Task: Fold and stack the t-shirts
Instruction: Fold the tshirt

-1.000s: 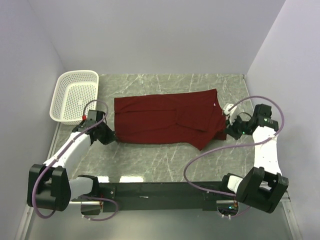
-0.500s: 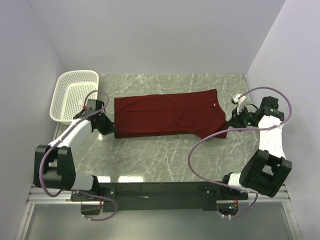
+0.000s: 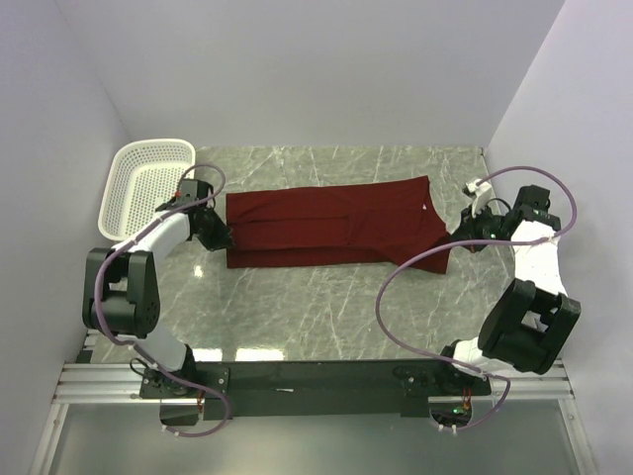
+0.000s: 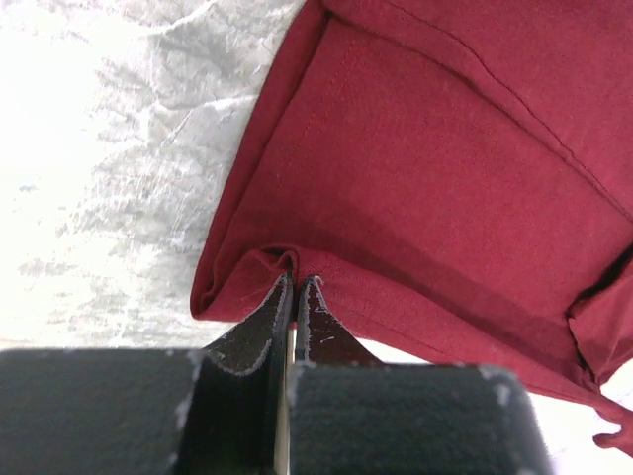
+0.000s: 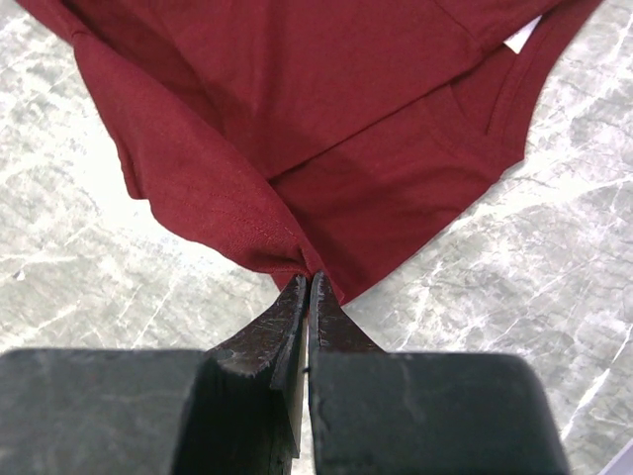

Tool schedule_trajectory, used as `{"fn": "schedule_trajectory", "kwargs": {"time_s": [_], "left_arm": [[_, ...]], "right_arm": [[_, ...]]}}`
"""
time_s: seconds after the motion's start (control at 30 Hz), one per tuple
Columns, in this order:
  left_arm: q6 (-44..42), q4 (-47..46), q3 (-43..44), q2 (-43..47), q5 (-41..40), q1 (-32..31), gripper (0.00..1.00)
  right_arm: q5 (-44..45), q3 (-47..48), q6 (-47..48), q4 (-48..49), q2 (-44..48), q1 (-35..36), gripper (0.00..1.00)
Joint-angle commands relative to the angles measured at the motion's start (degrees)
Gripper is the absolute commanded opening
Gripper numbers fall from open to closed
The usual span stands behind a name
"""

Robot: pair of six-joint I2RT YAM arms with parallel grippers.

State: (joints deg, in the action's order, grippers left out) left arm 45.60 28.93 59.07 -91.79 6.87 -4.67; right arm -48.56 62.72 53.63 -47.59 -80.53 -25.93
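Note:
A dark red t-shirt lies lengthwise across the marble table, its near long edge folded over toward the back. My left gripper is shut on the shirt's left end, pinching a doubled hem just above the table. At the right end my right gripper is shut on a gathered corner of the t-shirt, lifted slightly off the surface. A white label shows at the neckline. The cloth stretches between both grippers.
A white perforated basket stands at the back left corner of the table, close to the left arm. Purple cables loop from both arms. Grey walls close in the table on three sides. Bare marble lies in front of the shirt.
Both grippers have carried the shirt's near edge away from the arms' bases toward the back, narrowing the shirt into a folded band. Both arms have stretched farther out.

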Motion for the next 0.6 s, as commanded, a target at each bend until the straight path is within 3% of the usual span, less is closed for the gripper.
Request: {"fn": "schedule_trajectory", "kwargs": {"time_s": [0.0, 0.57], "left_arm": [[-2.10, -0.54, 3.24, -0.67, -0.02, 0.36, 0.00], [-1.92, -0.89, 6.76, -4.71, -0.28, 0.27, 0.00]], "right_arm": [[0.04, 1.97, -2.65, 3.38, -0.68, -0.43, 0.00], [1.36, 3.11, -5.37, 4.88, -3.93, 0.36, 0.00]]}}
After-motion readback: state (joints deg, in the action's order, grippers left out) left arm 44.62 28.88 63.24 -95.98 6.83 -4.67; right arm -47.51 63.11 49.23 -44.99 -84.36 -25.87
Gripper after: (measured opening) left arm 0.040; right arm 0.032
